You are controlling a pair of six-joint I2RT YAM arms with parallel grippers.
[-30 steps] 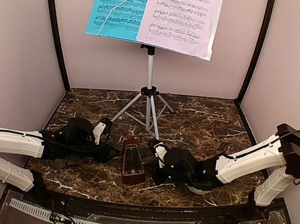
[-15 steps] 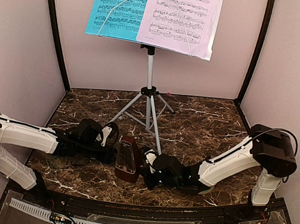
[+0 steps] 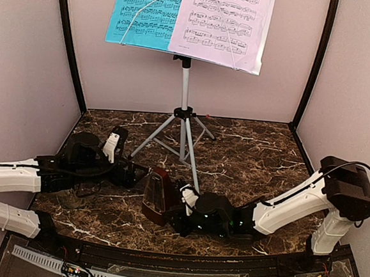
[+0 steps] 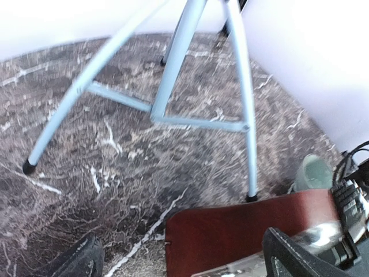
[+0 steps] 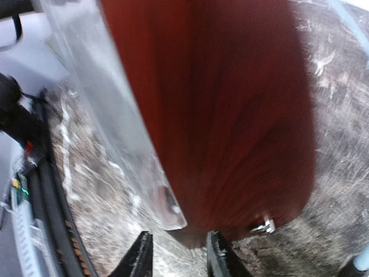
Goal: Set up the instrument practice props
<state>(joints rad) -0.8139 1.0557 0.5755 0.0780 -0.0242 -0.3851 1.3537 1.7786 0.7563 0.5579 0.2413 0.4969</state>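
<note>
Marble-look table [image 3: 247, 156]: dark, glossy, veined. Music stand [image 3: 184, 93]: silver-white tube tripod, back centre, blue sheet [image 3: 143, 13] + lilac sheet [image 3: 223, 23] flat on its desk. Metronome [image 3: 156, 199]: smooth reddish-brown pyramid w/ clear front, standing btwn the arms just in front of the stand's leg. Left gripper [image 3: 136, 173] jaws wide apart, holding nothing. Right gripper [image 5: 180, 254] jaws narrowly apart, nothing pinched, close to it. Step prob release: back both off straight, no nudging, base flat
</note>
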